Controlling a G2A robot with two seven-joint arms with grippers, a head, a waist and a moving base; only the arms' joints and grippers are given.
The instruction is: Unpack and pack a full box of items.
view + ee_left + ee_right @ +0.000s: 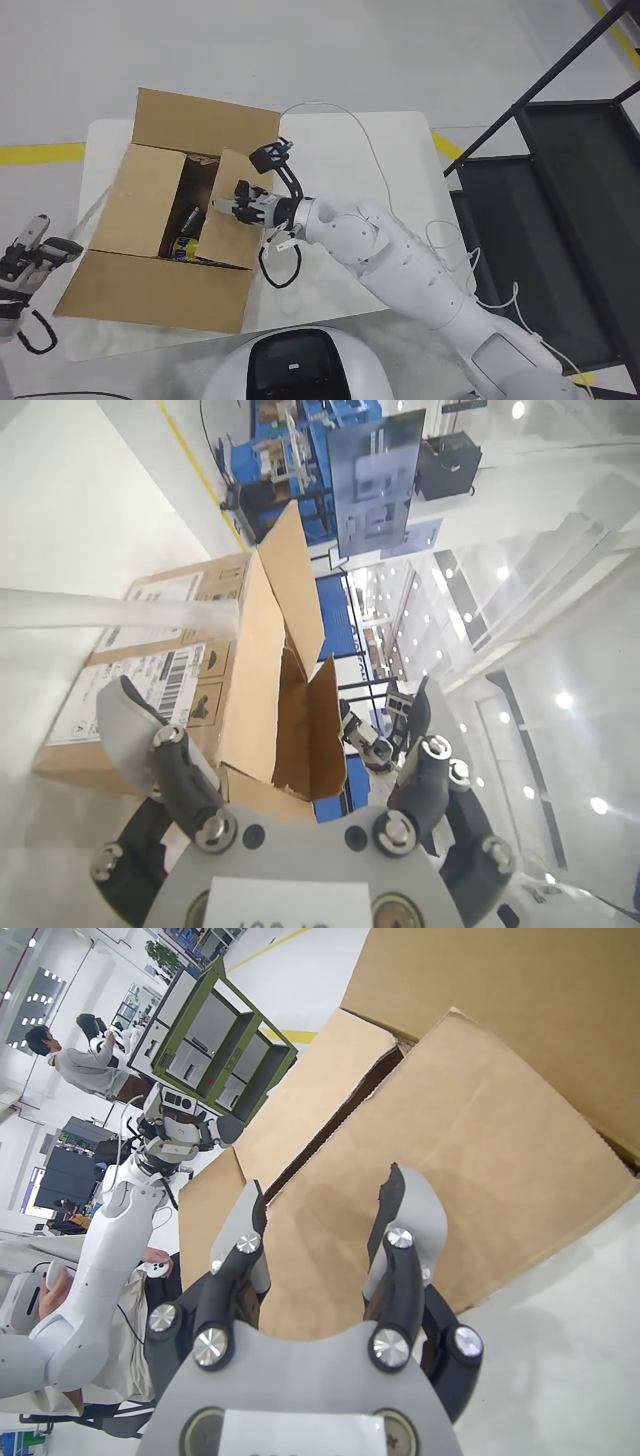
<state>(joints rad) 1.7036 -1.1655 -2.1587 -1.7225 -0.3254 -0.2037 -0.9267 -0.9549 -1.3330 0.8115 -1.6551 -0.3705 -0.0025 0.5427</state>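
right pincer stands half open at the side flap of the cardboard box on the table, i think to push it outward and free the items deep inside. left pincer, wide open, hangs apart from the box, off the table edge.

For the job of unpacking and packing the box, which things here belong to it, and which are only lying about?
Belong to the job:
open cardboard box
items inside it
right gripper, open at a flap
left gripper, open, apart from the box

Only lying about:
white cable
black metal frame
yellow floor line
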